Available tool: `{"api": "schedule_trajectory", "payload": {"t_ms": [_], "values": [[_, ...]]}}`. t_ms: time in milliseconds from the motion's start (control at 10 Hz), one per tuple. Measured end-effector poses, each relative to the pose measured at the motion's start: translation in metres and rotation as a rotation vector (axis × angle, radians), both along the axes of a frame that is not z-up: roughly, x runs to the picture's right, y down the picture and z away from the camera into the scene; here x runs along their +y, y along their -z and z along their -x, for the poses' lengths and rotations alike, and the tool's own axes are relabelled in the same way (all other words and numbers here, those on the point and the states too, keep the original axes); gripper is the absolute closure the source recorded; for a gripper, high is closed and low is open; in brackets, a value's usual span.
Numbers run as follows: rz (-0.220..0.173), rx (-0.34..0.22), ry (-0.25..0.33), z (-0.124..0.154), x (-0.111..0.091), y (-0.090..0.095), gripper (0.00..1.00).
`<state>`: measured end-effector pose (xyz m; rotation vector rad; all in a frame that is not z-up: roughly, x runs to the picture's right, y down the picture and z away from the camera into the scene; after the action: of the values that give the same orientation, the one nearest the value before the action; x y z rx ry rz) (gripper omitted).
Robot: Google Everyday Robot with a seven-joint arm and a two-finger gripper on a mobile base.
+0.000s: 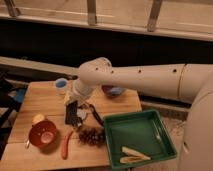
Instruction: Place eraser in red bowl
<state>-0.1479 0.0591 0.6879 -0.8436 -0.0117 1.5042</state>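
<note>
My gripper point(73, 108) hangs from the white arm over the middle of the wooden table point(30, 100), pointing down. It is shut on the eraser point(71, 117), a small dark block held upright well above the table. The red bowl point(42, 134) stands at the front left of the table, below and to the left of the eraser, about a hand's width away. The bowl has a pale inside with a small light thing in it.
A dark grape cluster point(91, 135) lies right of the gripper. A green tray point(137, 131) with pale banana pieces point(132, 154) fills the front right. A purple-blue bowl point(114, 91) and a blue-and-white cup point(61, 84) stand at the back. A red-orange stick point(65, 145) lies beside the red bowl.
</note>
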Motion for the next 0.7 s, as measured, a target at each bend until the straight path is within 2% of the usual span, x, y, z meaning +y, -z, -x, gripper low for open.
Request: {"api": "schedule_trajectory", "payload": {"t_ms": [300,500,700], "values": [[0.003,0.002,-0.003,-0.001,0.000,-0.001,1.00],[0.014,-0.014,0.024,0.008,0.010,-0.006,1.00],[0.026,-0.059,0.063,0.044,0.023,-0.014,1.00]]}}
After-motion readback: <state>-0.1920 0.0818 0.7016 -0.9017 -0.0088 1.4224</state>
